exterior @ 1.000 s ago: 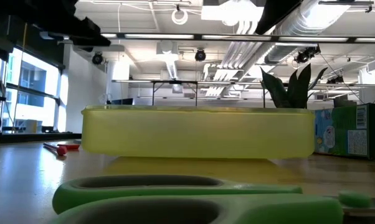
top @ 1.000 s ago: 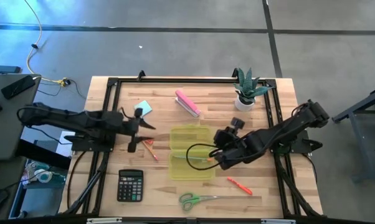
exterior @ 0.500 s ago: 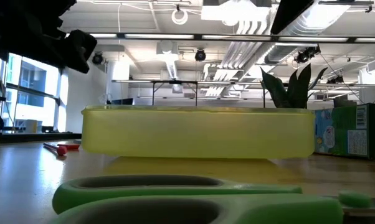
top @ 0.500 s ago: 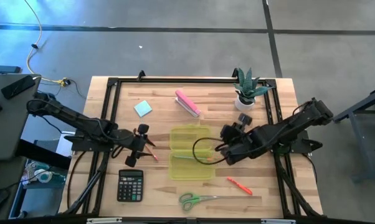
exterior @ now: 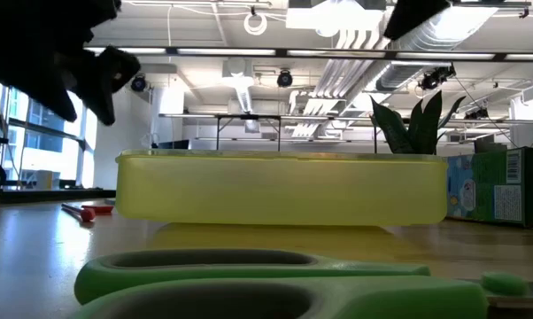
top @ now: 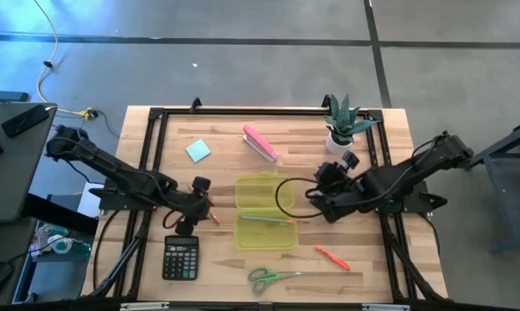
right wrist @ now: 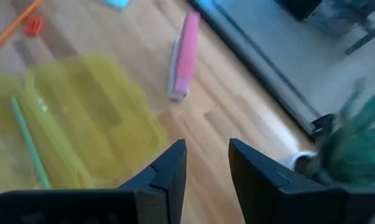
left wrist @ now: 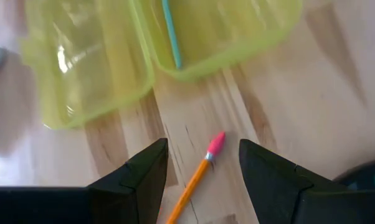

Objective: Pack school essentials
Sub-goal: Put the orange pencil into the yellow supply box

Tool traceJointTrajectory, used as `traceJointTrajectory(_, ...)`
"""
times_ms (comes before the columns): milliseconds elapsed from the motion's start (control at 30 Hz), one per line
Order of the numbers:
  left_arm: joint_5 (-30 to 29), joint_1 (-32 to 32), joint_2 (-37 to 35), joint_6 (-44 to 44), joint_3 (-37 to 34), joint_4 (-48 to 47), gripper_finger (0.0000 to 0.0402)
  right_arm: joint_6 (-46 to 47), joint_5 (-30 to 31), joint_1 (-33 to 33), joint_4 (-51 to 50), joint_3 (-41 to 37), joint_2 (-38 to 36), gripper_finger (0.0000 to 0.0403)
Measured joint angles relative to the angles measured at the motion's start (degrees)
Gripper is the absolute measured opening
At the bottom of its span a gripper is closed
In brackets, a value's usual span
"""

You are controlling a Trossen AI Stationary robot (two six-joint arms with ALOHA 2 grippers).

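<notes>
I take the yellow-green box (top: 266, 212) at mid-counter as my landmark: it lies open, two translucent halves side by side. One half holds a thin teal pencil (left wrist: 170, 34), seen also from the right wrist (right wrist: 27, 140). An orange pencil with a pink eraser (left wrist: 197, 177) lies on the wood just left of the box; in the high view it sits at (top: 211, 210), apart from the box wall. A second orange-red pen (top: 332, 257) lies on the near-right side of the box, well apart from it. The green-handled scissors (top: 271, 277) rest nearer the front edge than the box; their handle loops fill the low view's foreground (exterior: 249, 279). The light-blue note pad (top: 199, 151) sits to the far left of the box.

Left end effector (top: 191, 206) hangs just left of the box, over the orange pencil; I read its fingers (left wrist: 137, 180) as partly open, nothing between them. Right end effector (top: 322, 192) hovers just right of the box, fingers (right wrist: 166, 174) parted narrowly, empty.

A pink oblong block (top: 260, 143) lies behind the box; black calculator (top: 180, 257) to its near left; potted plant (top: 342, 125) at the far right. Counter (top: 372, 268) is pale wood.
</notes>
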Motion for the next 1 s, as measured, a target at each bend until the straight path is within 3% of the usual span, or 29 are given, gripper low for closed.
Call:
traceJointTrajectory(400, 0.24, 0.24, 13.29, 0.21, -0.04, 2.89, 0.0186, 5.44, -1.5, 0.11, 11.86, -14.36, -1.1, 0.0112)
traceJointTrajectory(1000, -0.26, 0.15, 22.58, 0.8, 0.15, 8.19, 0.0186, 3.88, -1.04, 0.11, 18.01, -16.77, -1.1, 0.0112)
